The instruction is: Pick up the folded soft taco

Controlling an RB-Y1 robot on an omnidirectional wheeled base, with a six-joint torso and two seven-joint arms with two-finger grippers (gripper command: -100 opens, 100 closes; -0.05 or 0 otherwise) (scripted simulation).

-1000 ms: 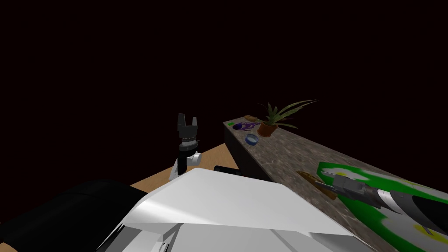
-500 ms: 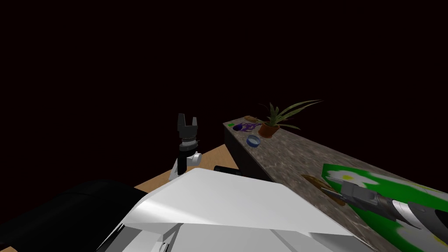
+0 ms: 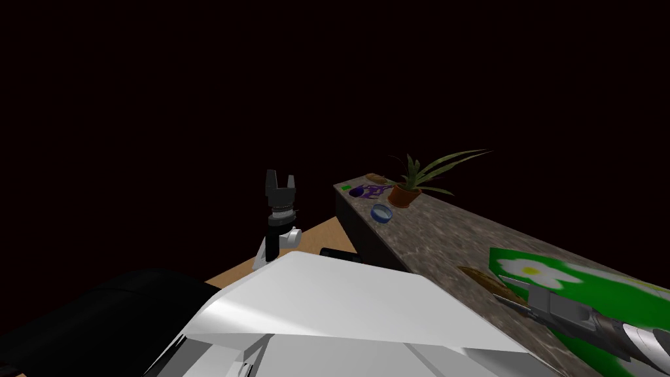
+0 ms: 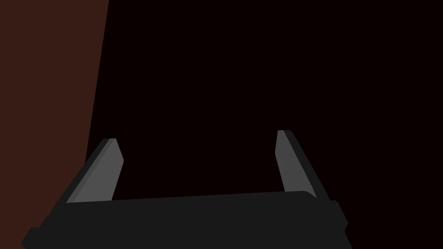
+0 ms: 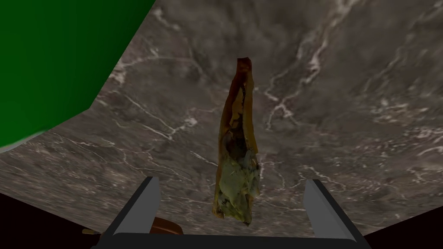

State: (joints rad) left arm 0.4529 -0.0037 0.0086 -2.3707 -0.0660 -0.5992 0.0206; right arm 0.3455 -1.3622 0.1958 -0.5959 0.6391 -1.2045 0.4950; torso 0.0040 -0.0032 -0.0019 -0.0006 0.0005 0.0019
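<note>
**Right gripper** [image 5: 231, 180]: jaws wide apart, holding nothing. The two grey fingers [image 5: 142, 203] stand either side of the near end of the taco, and neither touches it. In the head view the gripper [image 3: 498, 288] reaches low over the counter at the robot's right, with its tips at the taco's near end.

**Folded soft taco** [image 5: 238, 147]: long, narrow and seen edge-on, tapering to a thin point away from the gripper.
- The outer skin is reddish brown to orange.
- A dark seam runs along the fold.
- The end nearest the fingers is broader and shows pale yellow-green filling with dark flecks.
- It lies on the counter near the green mat and apart from it.
- In the head view the taco [image 3: 487, 280] shows as a flat brown sliver by the mat's corner.

**Counter** [image 5: 346, 86]: dark grey-brown stone look with white veining. It runs away from the robot on its right side [image 3: 445, 229].

**Green mat** [image 5: 56, 56]: flat, bright green, with a white daisy pattern visible in the head view [image 3: 589, 275]. The right forearm lies over it.

**Far end of counter**:
- a potted plant [image 3: 405, 190] with long leaves in a terracotta pot
- a small blue bowl [image 3: 381, 212]
- a purple item [image 3: 366, 190], too small to identify

**Left gripper** [image 3: 279, 175]: raised upright ahead of the chest and well away from the counter. Its jaws are wide and empty [image 4: 197, 136].

**Floor** [image 3: 327, 235]: light wood, with a black area beyond.
</note>
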